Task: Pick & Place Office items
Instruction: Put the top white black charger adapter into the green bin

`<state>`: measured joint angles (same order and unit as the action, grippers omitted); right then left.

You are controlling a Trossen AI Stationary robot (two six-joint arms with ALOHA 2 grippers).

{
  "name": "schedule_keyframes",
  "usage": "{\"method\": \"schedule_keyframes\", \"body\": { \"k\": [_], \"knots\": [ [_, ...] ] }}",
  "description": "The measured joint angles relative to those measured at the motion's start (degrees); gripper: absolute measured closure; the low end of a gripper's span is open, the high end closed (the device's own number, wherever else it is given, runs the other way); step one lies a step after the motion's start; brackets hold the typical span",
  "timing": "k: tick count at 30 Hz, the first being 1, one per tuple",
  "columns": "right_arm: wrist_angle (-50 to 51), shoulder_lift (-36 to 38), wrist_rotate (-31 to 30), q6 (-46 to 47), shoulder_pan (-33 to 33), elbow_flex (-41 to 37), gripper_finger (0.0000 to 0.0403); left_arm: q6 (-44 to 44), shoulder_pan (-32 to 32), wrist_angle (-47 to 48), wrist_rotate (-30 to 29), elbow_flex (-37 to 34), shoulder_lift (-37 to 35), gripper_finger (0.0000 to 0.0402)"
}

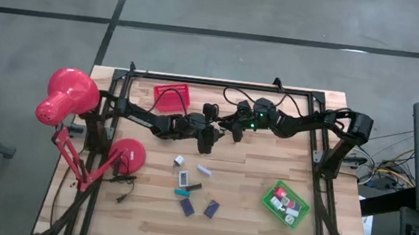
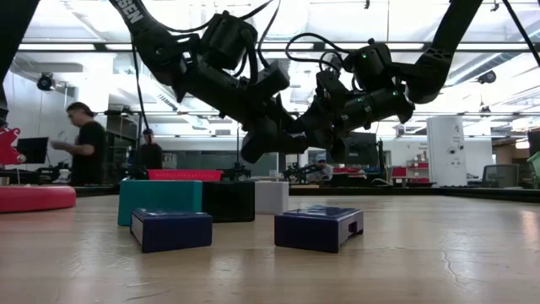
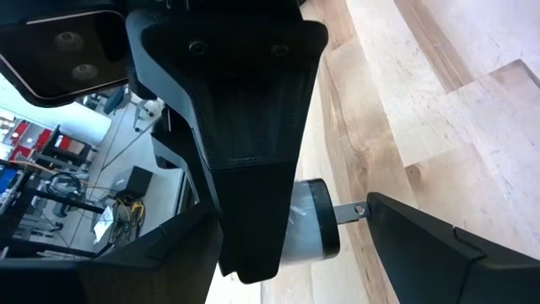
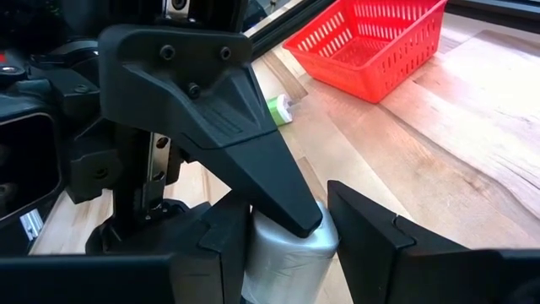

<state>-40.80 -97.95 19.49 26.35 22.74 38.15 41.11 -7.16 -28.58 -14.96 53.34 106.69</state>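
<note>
Meeting above the middle of the wooden surface, the two arms bring their pincers together over one small piece: a clear, film-wrapped cylinder with a dark cap at one end. The right pincer is closed on it, its two dark fingers flanking the cylinder's sides in the right wrist view. The left pincer sits at the same piece, one part of it lying across the cylinder's top. Whether it is clamped on the piece or standing loose about it, I cannot tell. The cylinder is held clear of the wood, off the boards.

The other office items lie in a loose cluster nearer the front edge, below the pincers in the high view: two white blocks and, a teal block, and two navy blocks and side by side but apart. A green tray toward the right front holds several more small pieces. A red tray stands at the back edge, and a red desk lamp occupies the left side. In the room beyond, a person stands at a desk.
</note>
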Motion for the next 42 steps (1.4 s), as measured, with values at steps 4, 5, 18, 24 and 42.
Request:
{"method": "schedule_keyframes", "body": {
  "k": [4, 5, 18, 24, 42],
  "knots": [
    [0.0, 0.0, -0.02, 0.0, 0.0, 0.0, 0.0264, -0.35, 0.01, -0.11, 0.2, 0.0, 0.0, 0.0112],
    [0.0, 0.0, -0.02, 0.0, 0.0, 0.0, 0.0264, -0.47, 0.02, -0.18, 0.2, 0.0, 0.0, 0.0112],
    [0.15, 0.0, -0.01, 0.0, 0.0, -0.02, 0.0264, -1.73, 0.04, -1.25, 0.2, 0.0, -0.02, 0.0041],
    [0.15, 0.0, 0.0, -0.01, 0.0, -0.02, 0.0264, -1.73, 0.04, -1.23, 0.18, 0.02, -0.04, 0.0027],
    [14.99, 10.92, -1.74, -1.44, 0.31, -0.04, 0.0264, -0.94, 0.07, 0.35, -6.39, 0.04, -0.04, 0.0026]
  ]
}}
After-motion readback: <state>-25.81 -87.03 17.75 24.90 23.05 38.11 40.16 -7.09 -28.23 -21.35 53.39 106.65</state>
